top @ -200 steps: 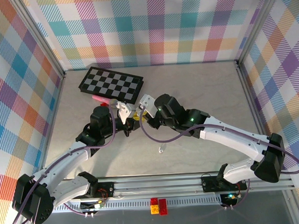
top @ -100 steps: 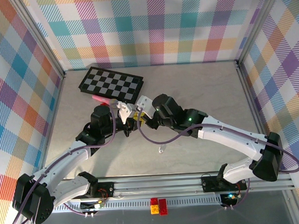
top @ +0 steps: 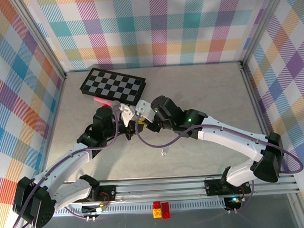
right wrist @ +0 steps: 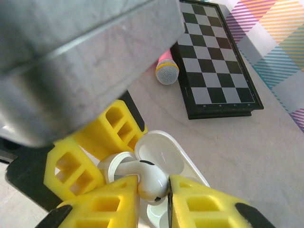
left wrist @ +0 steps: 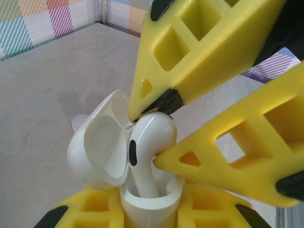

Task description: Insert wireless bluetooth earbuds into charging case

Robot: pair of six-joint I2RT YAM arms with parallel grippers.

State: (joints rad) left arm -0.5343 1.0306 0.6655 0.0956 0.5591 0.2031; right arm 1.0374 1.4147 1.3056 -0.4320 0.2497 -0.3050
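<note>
From above, the left gripper (top: 130, 117) and right gripper (top: 143, 116) are meeting mid-table, while a second earbud (top: 164, 153) is lying loose nearer the bases (its turn comes later, I judge). In the left wrist view, the left fingers (left wrist: 85, 211) are clamping the charging case (left wrist: 151, 202), lid open, and the earbud (left wrist: 151, 133) is sitting stem-down in its socket, head not yet seated. In the right wrist view, the right fingers (right wrist: 114, 199) are pinching that earbud's head.

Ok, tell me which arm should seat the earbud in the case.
Right: the right gripper pinches the earbud, stem inside the open charging case, which the left gripper clamps steady.
</note>
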